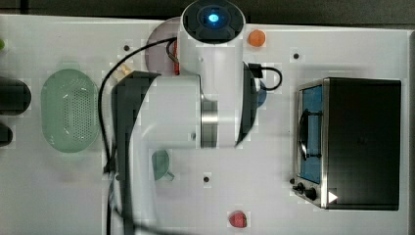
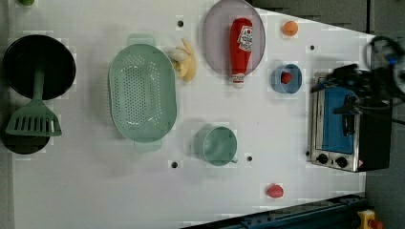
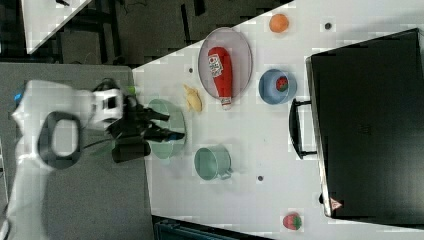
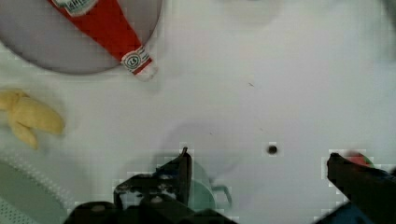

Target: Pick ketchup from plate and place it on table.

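One ketchup (image 2: 240,49) bottle lies on the plate (image 2: 215,38), cap overhanging its rim; the top view's arm hides most of it. Claw (image 4: 257,172) spread, apparently above bare table (image 4: 289,84), well apart from the bottle.

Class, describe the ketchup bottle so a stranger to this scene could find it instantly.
In the left view, find the large lilac plate at the table's top edge. The ketchup bottle lies across it, cap overhanging the rim: long, red, white-labelled, unlike the banana beside.
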`<state>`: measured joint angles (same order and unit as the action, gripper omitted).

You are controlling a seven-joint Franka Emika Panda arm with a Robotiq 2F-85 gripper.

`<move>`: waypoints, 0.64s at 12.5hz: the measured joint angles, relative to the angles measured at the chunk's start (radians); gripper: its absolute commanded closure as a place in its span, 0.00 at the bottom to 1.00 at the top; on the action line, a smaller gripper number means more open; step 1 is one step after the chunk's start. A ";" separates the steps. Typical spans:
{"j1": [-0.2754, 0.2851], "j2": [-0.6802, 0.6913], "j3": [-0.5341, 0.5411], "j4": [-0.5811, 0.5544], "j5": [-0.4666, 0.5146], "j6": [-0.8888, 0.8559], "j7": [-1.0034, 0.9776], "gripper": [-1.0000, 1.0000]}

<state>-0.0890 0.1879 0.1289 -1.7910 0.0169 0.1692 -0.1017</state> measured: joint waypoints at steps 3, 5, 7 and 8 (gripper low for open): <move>-0.001 0.098 0.016 -0.025 -0.004 0.088 -0.127 0.00; 0.005 0.154 0.032 -0.028 -0.004 0.175 -0.237 0.00; 0.023 0.206 0.035 -0.017 -0.005 0.269 -0.310 0.00; 0.026 0.226 0.042 -0.017 -0.005 0.313 -0.327 0.00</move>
<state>-0.0631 0.4138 0.1707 -1.8076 0.0121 0.4827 -0.4290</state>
